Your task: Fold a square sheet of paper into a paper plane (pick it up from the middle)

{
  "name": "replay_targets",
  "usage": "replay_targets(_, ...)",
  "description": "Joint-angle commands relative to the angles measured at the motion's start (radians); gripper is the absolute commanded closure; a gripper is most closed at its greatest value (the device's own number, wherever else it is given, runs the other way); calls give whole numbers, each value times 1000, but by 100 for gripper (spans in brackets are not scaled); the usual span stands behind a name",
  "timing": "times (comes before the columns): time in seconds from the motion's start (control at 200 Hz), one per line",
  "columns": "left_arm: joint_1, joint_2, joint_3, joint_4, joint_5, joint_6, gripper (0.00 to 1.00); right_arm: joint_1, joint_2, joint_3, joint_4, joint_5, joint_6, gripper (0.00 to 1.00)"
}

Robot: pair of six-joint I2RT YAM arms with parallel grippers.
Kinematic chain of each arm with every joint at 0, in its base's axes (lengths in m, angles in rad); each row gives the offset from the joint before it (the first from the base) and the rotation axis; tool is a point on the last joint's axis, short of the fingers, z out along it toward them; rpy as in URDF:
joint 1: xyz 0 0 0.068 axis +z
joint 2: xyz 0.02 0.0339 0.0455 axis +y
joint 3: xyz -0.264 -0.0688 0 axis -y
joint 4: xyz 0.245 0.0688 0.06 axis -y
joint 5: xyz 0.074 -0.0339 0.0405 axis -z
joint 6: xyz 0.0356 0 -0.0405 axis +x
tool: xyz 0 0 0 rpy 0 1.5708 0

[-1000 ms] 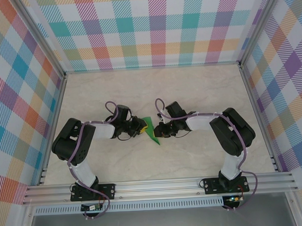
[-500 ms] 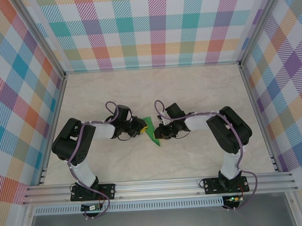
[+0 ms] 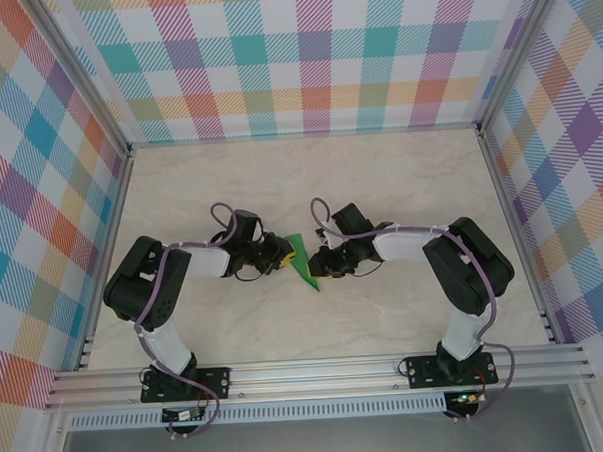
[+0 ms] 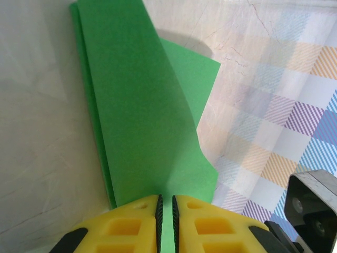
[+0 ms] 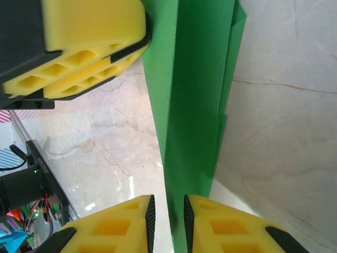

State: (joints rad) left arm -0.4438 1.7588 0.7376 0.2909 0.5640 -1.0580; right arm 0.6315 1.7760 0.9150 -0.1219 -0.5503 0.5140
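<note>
Pale marbled tabletop (image 3: 379, 173), pastel plaid walls (image 3: 314, 55), aluminium frame rail (image 3: 318, 373)

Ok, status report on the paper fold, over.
Left gripper shut on folded green paper. Right gripper jaws slightly parted around its opposite end. No obstruction seen.

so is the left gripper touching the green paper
Touching. Left wrist view shows the left gripper clamped on the near edge of the paper.
</note>
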Motion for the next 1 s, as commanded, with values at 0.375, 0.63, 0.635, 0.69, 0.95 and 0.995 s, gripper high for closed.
replay_targets(0.375, -18, -45, 2, 29, 33, -17, 84, 11, 25, 26, -40, -17, -49, 86)
replay_targets(0.63, -28, -94, -31, 24, 34, -27, 82, 27, 31, 39, -53, 2, -71, 87)
replay_targets(0.635, -29, -94, -32, 24, 34, -27, 82, 28, 32, 40, -54, 2, -71, 87)
replay_targets(0.69, -30, -100, -38, 19, 34, -27, 82, 30, 34, 42, -58, 7, -75, 87)
replay_targets(0.95, -33, -123, -61, 17, 30, -34, 82, 48, 46, 54, -66, 19, -89, 89)
replay_targets(0.995, -35, -127, -65, 16, 30, -33, 82, 50, 51, 58, -70, 21, -91, 89)
